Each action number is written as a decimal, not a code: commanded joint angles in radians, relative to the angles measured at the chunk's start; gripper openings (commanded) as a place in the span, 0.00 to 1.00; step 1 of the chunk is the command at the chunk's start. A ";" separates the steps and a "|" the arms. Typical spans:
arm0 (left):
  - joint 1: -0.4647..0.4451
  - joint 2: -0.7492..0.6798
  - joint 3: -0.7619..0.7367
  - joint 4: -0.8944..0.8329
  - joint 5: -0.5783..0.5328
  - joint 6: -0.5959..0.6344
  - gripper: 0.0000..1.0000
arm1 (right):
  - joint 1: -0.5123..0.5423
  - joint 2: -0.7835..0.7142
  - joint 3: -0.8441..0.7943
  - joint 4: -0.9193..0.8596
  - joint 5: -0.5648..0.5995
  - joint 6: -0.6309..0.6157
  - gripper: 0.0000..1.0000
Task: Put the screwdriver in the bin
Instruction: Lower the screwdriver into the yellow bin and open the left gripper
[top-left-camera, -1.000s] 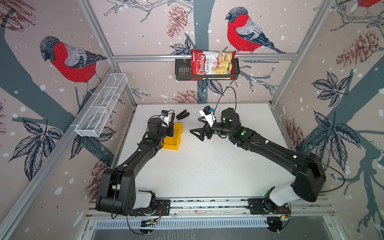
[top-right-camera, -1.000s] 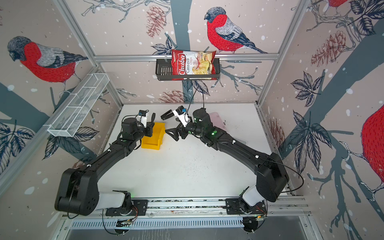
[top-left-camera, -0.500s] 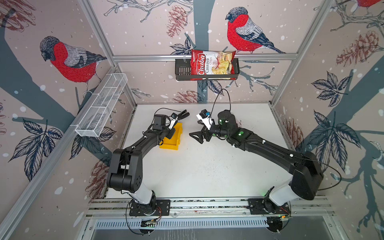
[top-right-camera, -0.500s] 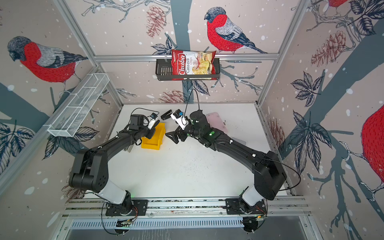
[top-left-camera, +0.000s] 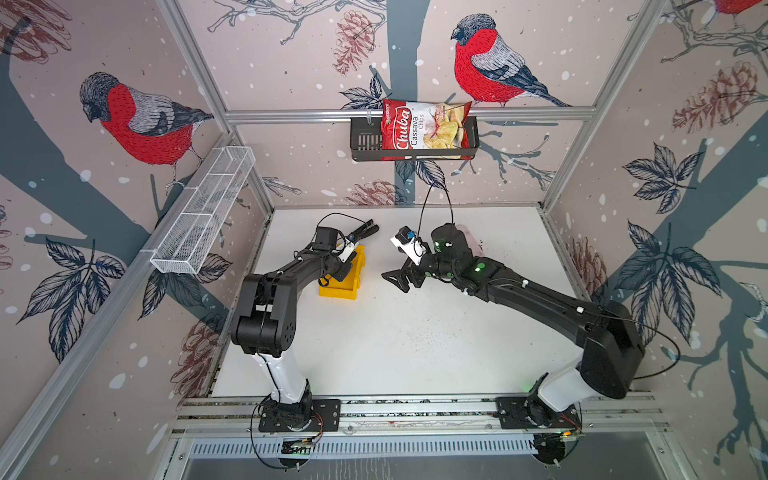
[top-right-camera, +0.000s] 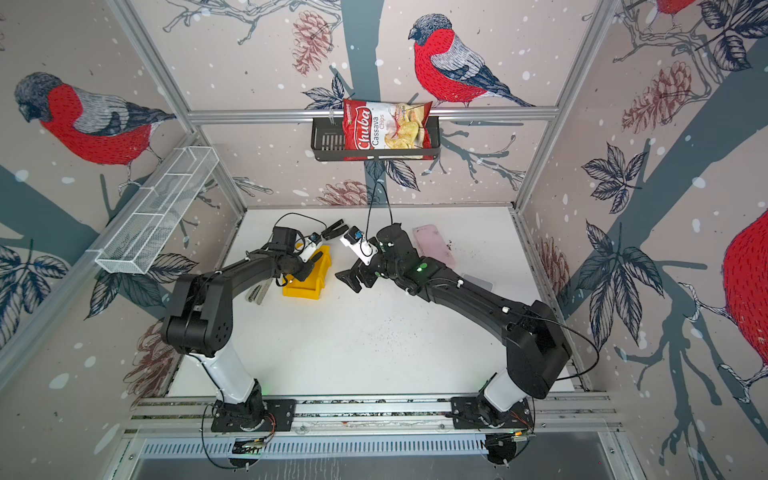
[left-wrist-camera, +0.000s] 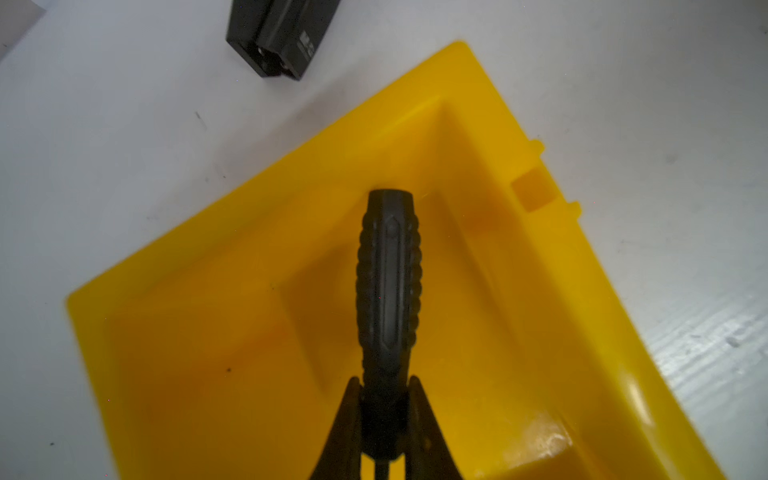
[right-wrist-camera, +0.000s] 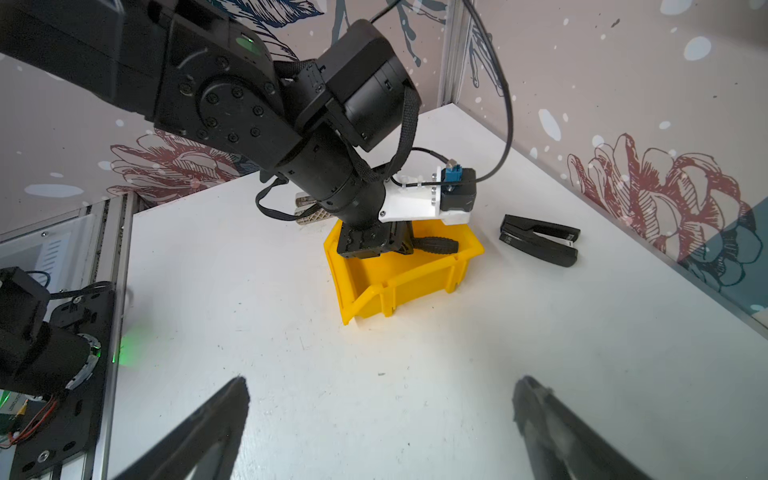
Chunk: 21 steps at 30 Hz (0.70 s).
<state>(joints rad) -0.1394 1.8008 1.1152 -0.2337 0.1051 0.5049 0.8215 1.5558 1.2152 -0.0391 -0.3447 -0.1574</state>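
Left arm (top-left-camera: 266, 307) lowered its gripper toward the bin since second ago. Left fingers (left-wrist-camera: 352, 419) clamped shut on screwdriver (left-wrist-camera: 388, 286) at handle's shaft end, handle over open top of bin (top-left-camera: 338, 289), left of centre in both top views. Right fingers (top-left-camera: 397, 279) spread wide, empty, above bench (right-wrist-camera: 374, 395) right of bin. Stapler (top-left-camera: 365, 229) lies up-right of bin, apart.

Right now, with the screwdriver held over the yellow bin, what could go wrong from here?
The left gripper grips the screwdriver near the handle's base, about level with the bin rim; released so, the handle might catch the back wall and tip out toward the stapler. It hangs low over the bin; pulling away could snag a wall and drag it. The open right gripper hovers nearby and could bump it.
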 joint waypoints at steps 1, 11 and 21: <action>0.001 0.016 0.015 -0.045 0.002 0.013 0.00 | -0.001 0.002 0.000 -0.005 0.013 -0.001 1.00; 0.001 0.052 0.044 -0.045 0.031 0.005 0.13 | -0.001 -0.004 -0.006 -0.005 0.024 0.010 1.00; 0.001 -0.027 0.030 -0.041 0.055 0.011 0.40 | -0.016 -0.029 -0.005 0.007 0.044 0.027 1.00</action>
<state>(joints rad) -0.1394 1.7962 1.1500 -0.2722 0.1329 0.5060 0.8116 1.5379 1.2114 -0.0593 -0.3141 -0.1493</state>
